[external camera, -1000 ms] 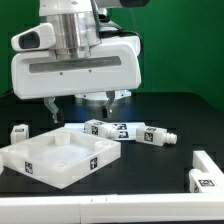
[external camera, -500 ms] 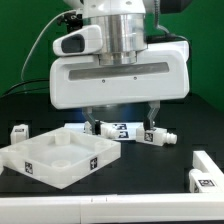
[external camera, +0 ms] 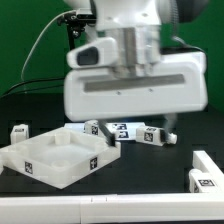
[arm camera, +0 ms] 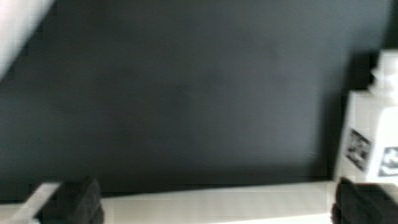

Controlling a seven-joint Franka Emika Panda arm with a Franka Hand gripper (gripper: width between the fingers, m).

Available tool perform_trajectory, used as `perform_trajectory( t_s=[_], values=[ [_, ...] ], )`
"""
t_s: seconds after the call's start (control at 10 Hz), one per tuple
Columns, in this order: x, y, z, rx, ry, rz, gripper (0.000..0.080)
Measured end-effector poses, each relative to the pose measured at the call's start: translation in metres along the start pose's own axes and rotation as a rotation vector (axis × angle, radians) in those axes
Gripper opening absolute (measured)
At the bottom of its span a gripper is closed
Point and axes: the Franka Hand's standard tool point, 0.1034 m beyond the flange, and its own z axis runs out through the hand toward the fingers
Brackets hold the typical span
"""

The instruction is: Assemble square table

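The square table's white panel (external camera: 55, 158), with a raised rim and corner sockets, lies at the front on the exterior view's left. One tagged white leg (external camera: 18, 131) stands behind it. More legs (external camera: 108, 129) (external camera: 155, 136) lie in a row at mid-table, just under the arm's big white hand (external camera: 135, 85). In the wrist view my gripper (arm camera: 217, 204) stands open with nothing between its dark fingertips (arm camera: 71, 203). A tagged white leg (arm camera: 370, 140) shows beside one fingertip, apart from it.
A tagged white leg lies at the front on the exterior view's right. A white border (external camera: 100, 208) runs along the table's front. The tabletop is black, and a pale band (arm camera: 214, 198) crosses under the fingers.
The hand has swept steadily toward the exterior view's right, from above the panel's back edge to above the row of legs. The jaws stayed open. The parts have not moved.
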Motion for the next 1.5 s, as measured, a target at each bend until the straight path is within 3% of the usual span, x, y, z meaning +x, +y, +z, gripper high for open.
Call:
perform_trajectory(
  t_s=[0.1,0.5,0.7,1.1,1.5],
  values=[
    [0.01,-0.01,0.004,0.004,0.016,0.0,0.0649],
    [0.007,-0.011,0.008,0.001,0.014,0.0,0.0649],
    [0.009,-0.032,0.025,0.001,0.013,0.013,0.0649],
    [0.004,-0.051,0.047,0.0,0.001,0.023,0.0649],
    [0.003,-0.046,0.053,-0.003,0.013,0.016,0.0649]
  ],
)
